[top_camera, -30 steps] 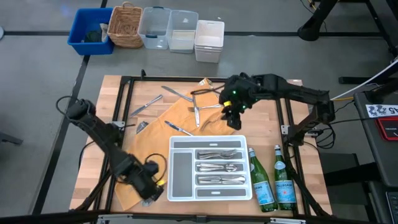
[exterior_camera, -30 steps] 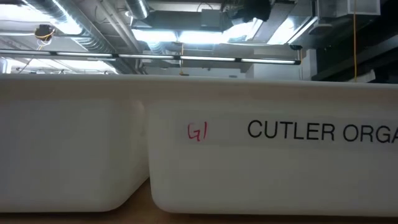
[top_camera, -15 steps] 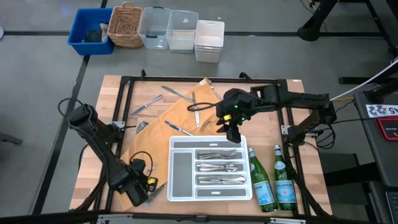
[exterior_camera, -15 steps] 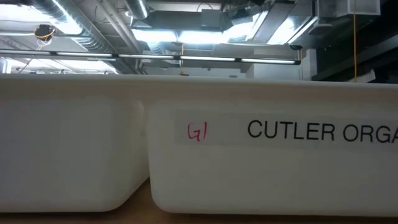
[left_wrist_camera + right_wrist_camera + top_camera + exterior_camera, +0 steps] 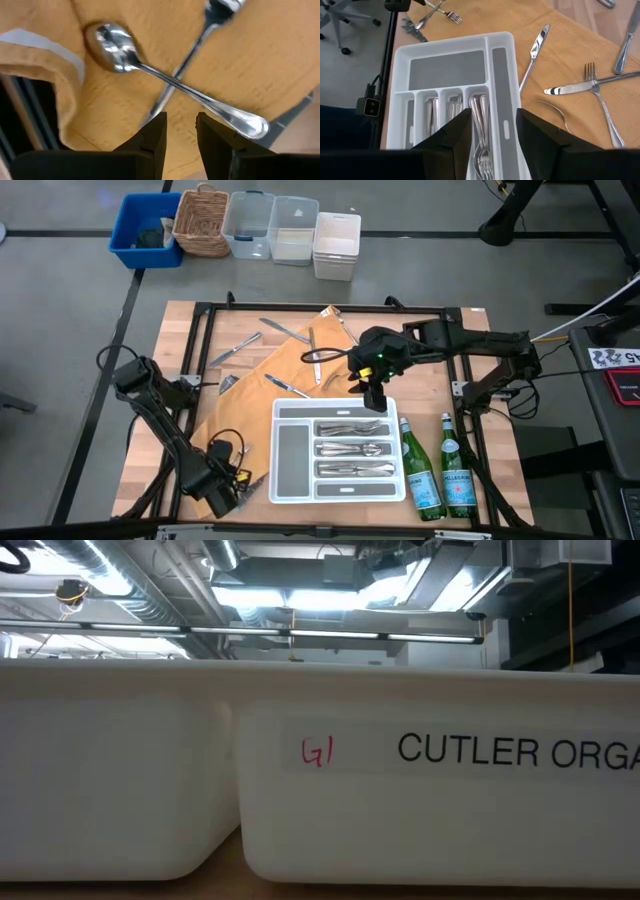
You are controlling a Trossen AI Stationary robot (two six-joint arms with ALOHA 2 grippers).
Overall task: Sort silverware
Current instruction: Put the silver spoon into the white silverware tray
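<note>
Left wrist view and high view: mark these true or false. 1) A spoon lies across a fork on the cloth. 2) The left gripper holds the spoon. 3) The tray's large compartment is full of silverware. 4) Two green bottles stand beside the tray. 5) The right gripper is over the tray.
1) True: the spoon crosses the fork on the cloth.
2) False: the left gripper is open, holding nothing.
3) False: the tray's large compartment is empty.
4) True: the bottles stand at its right.
5) True: the right gripper is at its far edge, open.

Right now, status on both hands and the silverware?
Left hand open over crossed spoon and fork. Right hand open above tray. Nothing blocking.
</note>
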